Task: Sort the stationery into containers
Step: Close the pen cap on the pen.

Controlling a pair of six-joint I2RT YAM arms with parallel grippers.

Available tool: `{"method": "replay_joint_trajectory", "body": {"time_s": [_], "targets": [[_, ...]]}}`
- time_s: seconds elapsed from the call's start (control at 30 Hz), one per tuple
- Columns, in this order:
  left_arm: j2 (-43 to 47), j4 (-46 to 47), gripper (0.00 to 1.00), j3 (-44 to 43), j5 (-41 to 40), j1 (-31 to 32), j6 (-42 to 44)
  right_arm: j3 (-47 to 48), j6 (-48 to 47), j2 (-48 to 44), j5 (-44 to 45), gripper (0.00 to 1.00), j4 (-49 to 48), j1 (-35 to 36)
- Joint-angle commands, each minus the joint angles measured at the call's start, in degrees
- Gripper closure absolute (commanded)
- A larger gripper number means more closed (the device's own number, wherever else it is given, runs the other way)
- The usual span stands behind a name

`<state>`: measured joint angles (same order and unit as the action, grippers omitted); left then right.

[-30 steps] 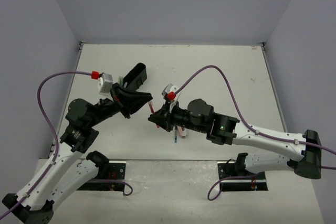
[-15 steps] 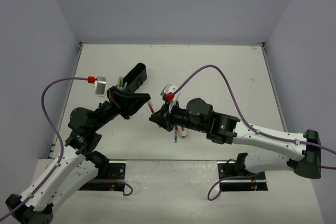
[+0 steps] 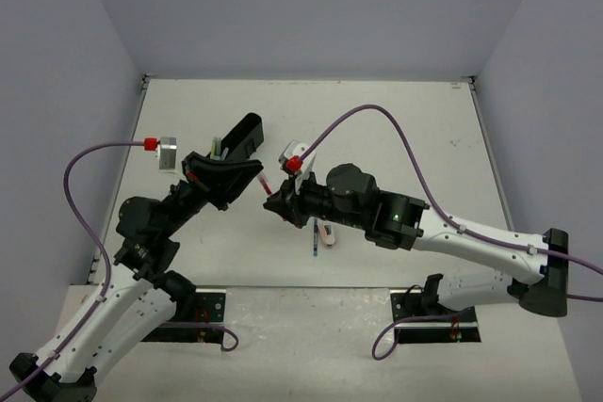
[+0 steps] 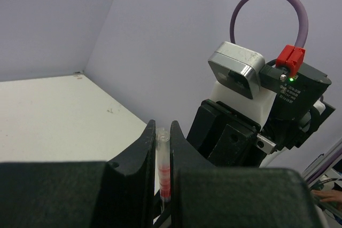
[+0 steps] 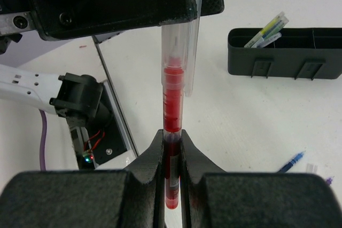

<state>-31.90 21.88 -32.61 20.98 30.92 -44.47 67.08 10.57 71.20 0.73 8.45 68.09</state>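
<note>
Though half-hidden in right pincer (image 5: 172, 134), pen (image 5: 172, 94)

Stock: one red pen (image 5: 172, 97), one blue pen (image 5: 292, 161), one pinkish-white block (image 3: 327, 233), one black tray (image 5: 283, 61), at least two pale pens (image 5: 265, 32) inside it.

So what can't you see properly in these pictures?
- Top view: the red pen is mostly hidden between the left pincer and right pincer.
- Top view: the right arm covers part of the blue pen and pinkish block.
- Right wrist view: the tray runs off the right edge; its wall hides most of its contents.
</note>
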Motion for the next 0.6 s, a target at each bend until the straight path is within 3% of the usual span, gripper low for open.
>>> {"method": "replay_joint_trajectory", "body": {"time_s": [0.0,0.23,0.57], "targets": [[-2.1,-16.7,1.00,5.5,9.0,1.0,2.5,10.9,-1.7,-1.5,-1.3,1.00,-22.0,-0.5],[-1.3,-20.1,1.00,4.6,5.0,0.9,3.9,4.0,-0.3,-3.1,-1.9,1.00,-25.8,-0.6],[0.5,-17.8,1.00,3.0,6.0,1.0,5.2,-3.5,0.9,-4.7,-4.7,1.00,-28.6,-0.6]]}}
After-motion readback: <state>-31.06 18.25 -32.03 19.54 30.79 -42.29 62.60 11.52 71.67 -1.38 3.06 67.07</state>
